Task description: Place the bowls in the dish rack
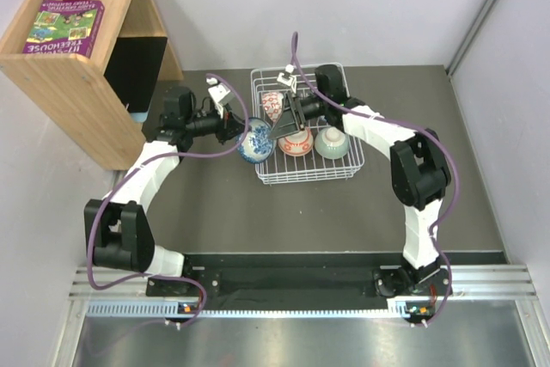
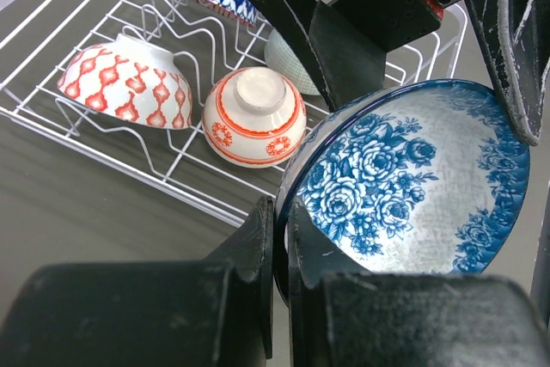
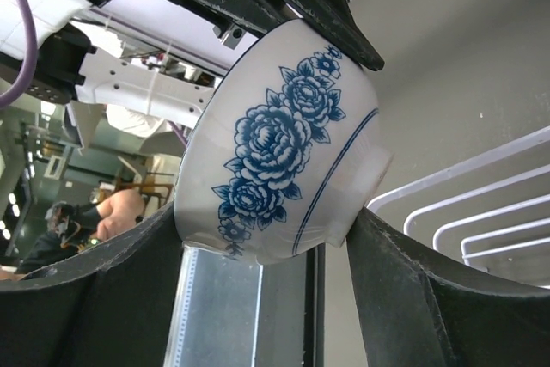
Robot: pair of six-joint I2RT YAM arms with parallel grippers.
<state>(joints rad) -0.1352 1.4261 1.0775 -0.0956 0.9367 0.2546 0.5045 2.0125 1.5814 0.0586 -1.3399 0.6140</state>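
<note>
At the left edge of the white wire rack (image 1: 309,171), glossy round floral bowl (image 3: 275,152): left jaws pinching its thin rim, right jaws clamping curved side and foot.

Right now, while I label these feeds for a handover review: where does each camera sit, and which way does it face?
Top external: above and behind the robot, looking down on the left arm, right arm, dish rack and blue floral bowl.
Left wrist: on the left arm, facing right toward the rack; the left tool pinches the bowl's rim.
Right wrist: facing left; the right tool spans the bowl.
Shared: all three show that bowl.
</note>
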